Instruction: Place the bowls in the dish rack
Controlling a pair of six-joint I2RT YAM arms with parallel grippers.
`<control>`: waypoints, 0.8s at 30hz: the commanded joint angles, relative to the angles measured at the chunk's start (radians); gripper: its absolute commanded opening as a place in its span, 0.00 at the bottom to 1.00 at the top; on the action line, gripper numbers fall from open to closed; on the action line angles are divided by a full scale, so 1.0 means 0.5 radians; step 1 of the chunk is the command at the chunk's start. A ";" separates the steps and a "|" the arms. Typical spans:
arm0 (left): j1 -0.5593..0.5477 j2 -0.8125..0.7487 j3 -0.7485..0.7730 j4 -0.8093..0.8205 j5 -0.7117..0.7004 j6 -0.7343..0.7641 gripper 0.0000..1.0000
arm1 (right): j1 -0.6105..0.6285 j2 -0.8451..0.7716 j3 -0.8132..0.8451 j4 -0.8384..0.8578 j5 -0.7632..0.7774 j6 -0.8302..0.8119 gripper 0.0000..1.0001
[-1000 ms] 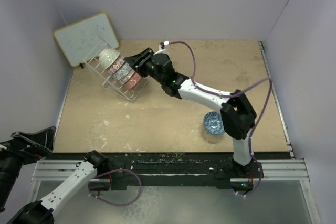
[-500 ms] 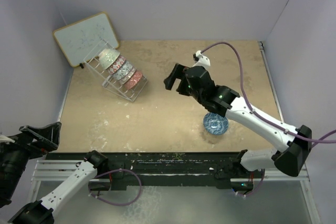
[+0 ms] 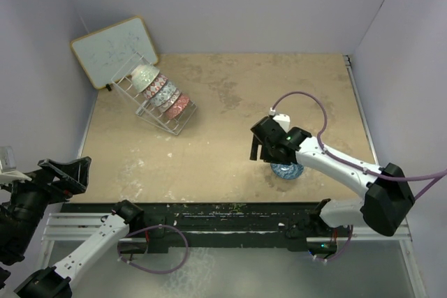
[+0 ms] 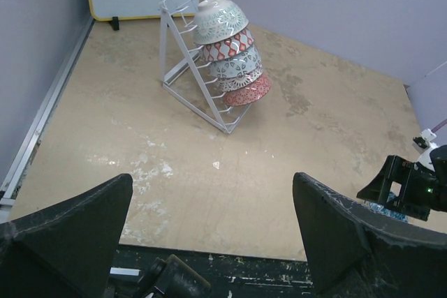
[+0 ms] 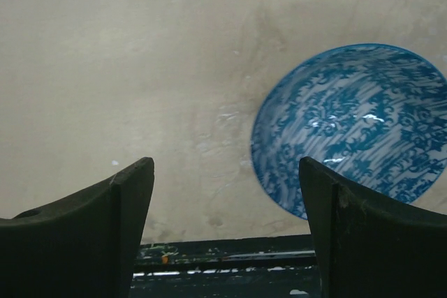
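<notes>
The white wire dish rack (image 3: 170, 121) stands tilted at the back left and holds several bowls (image 3: 162, 92) on edge in a row. It also shows in the left wrist view (image 4: 183, 75), with a cream bowl (image 4: 220, 19) on top and a red one (image 4: 248, 93) lowest. One blue patterned bowl (image 3: 287, 169) sits upright on the table at the front right, partly under my right arm. My right gripper (image 3: 257, 150) is open and empty, just left of that bowl (image 5: 356, 127). My left gripper (image 3: 68, 172) is open and empty, off the table's front left corner.
A wood-framed whiteboard (image 3: 114, 48) leans at the back left corner behind the rack. Purple walls close in the left, back and right sides. A black rail (image 3: 223, 209) runs along the table's front edge.
My right arm has pulled back from the rack and swung to the front right, down beside the blue bowl. My left gripper has shifted slightly right.
</notes>
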 commanded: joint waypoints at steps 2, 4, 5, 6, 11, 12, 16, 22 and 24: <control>-0.014 0.000 0.019 0.041 0.014 0.039 0.99 | -0.200 -0.047 -0.151 0.112 -0.084 -0.018 0.81; -0.014 -0.002 0.029 0.022 -0.003 0.036 0.99 | -0.216 -0.005 -0.173 0.116 -0.081 -0.025 0.79; -0.016 -0.004 0.028 0.018 -0.011 0.036 0.99 | -0.216 0.016 -0.186 0.123 -0.088 -0.025 0.79; -0.017 -0.008 0.025 0.018 -0.017 0.037 0.99 | -0.218 0.033 -0.203 0.132 -0.097 -0.025 0.76; -0.037 -0.013 -0.001 0.022 -0.044 0.034 0.99 | -0.219 0.078 -0.249 0.226 -0.151 -0.026 0.57; -0.040 -0.010 -0.003 0.021 -0.045 0.033 0.99 | -0.219 0.085 -0.245 0.227 -0.155 -0.031 0.53; -0.044 -0.009 -0.001 0.004 -0.052 0.025 0.99 | -0.222 0.099 -0.251 0.213 -0.139 -0.049 0.49; -0.044 -0.024 -0.002 -0.018 -0.047 -0.005 0.99 | -0.221 0.108 -0.309 0.235 -0.150 -0.035 0.38; -0.043 -0.028 0.006 -0.030 -0.047 -0.013 0.99 | -0.218 0.117 -0.320 0.238 -0.149 -0.037 0.36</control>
